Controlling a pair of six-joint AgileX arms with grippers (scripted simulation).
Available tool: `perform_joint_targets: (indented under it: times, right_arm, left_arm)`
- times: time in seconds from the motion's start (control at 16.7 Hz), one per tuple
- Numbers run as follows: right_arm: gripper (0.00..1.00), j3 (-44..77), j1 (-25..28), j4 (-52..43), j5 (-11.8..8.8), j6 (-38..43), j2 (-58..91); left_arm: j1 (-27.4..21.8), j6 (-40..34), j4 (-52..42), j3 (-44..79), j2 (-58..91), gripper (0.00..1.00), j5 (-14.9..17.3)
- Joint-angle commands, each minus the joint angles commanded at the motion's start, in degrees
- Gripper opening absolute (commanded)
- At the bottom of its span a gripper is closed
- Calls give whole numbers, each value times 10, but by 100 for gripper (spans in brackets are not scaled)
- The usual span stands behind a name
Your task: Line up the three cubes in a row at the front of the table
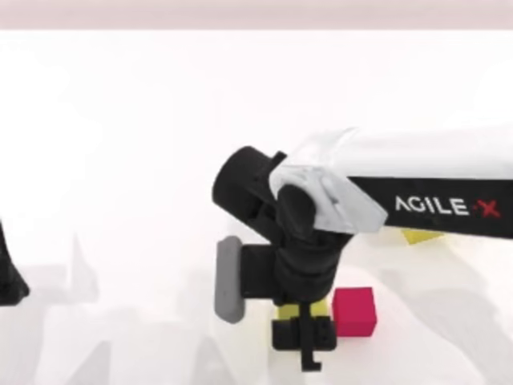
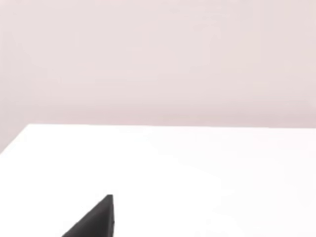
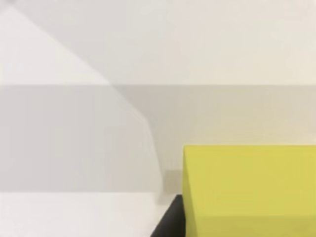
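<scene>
A plain matte yellow cube (image 1: 290,310) sits low at the near edge of the white table (image 1: 120,160), just left of the small matte magenta-red cube (image 1: 354,311), directly under the right gripper (image 1: 304,333) and mostly hidden by it. Whether those fingers are clamped on it or spread cannot be told; the right wrist view shows the yellow cube (image 3: 249,190) close against the camera, with a dark fingertip at its left side and white table around. Another yellow cube (image 1: 420,236) peeks from under the right arm farther back; the left gripper (image 1: 10,281) is parked at the left edge.
</scene>
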Motion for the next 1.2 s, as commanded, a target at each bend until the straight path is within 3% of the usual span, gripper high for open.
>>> perform_joint_targets:
  times: [0.3, 0.36, 0.9, 1.2]
  right_arm:
    - [98, 0, 0, 0, 0, 0, 0]
    - [100, 0, 0, 0, 0, 0, 0]
    - [100, 2, -1, -2, 0, 0, -1]
    - [100, 60, 2, -89, 0, -2, -25]
  left_arm:
    - [0, 0, 0, 0, 0, 100, 0]
    - [0, 0, 0, 0, 0, 100, 0]
    - [0, 0, 0, 0, 0, 100, 0]
    - [0, 0, 0, 0, 0, 100, 0]
